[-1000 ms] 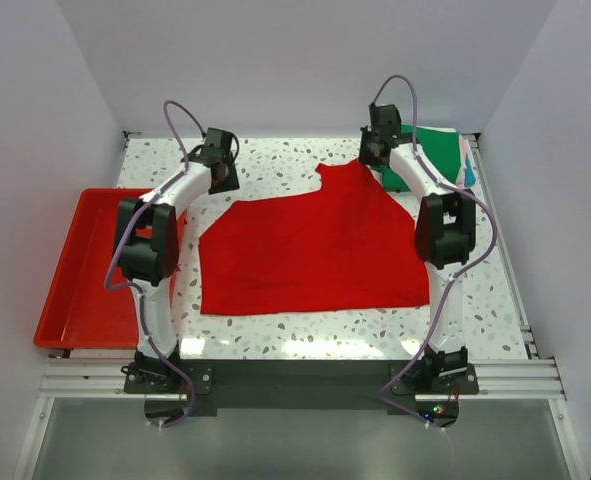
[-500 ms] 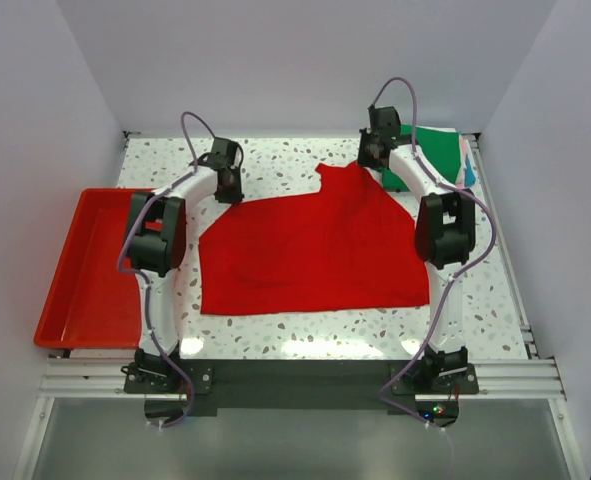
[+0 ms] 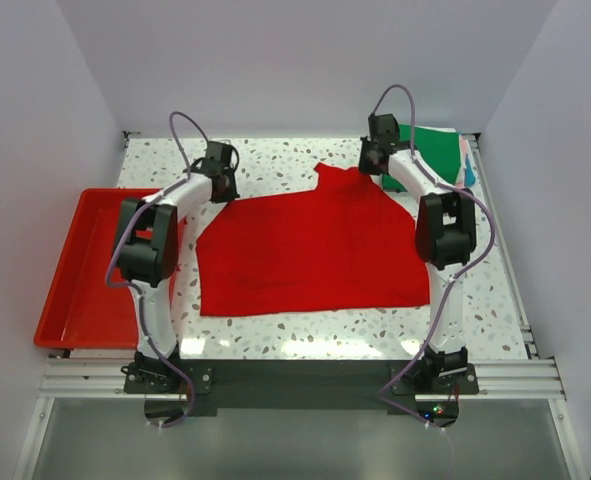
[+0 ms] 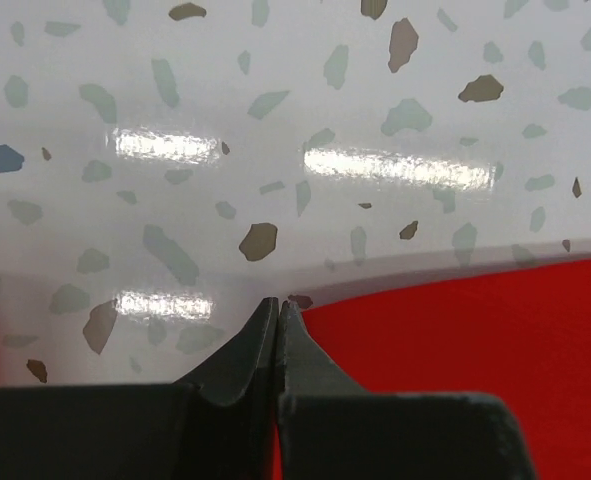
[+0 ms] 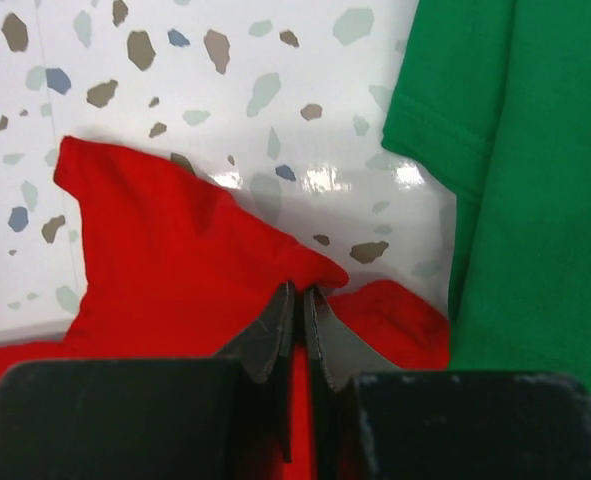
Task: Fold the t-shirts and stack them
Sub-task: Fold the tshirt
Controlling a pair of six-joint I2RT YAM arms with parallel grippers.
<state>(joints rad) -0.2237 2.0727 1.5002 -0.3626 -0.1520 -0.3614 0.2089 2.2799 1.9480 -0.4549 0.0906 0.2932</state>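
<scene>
PINCERS: left pincer closed at red shirt's far-left edge, catch unclear; right pincer pinched its far-right shoulder | PROGRESS: red shirt lay flat on bench, no fold made | green shirt looked folded beyond its far-right corner, edges beneath uncountable | COUNT: one red, one green, one tray left of it

No legible text, label, brand, number or sign on any surface, in any of three views.
</scene>
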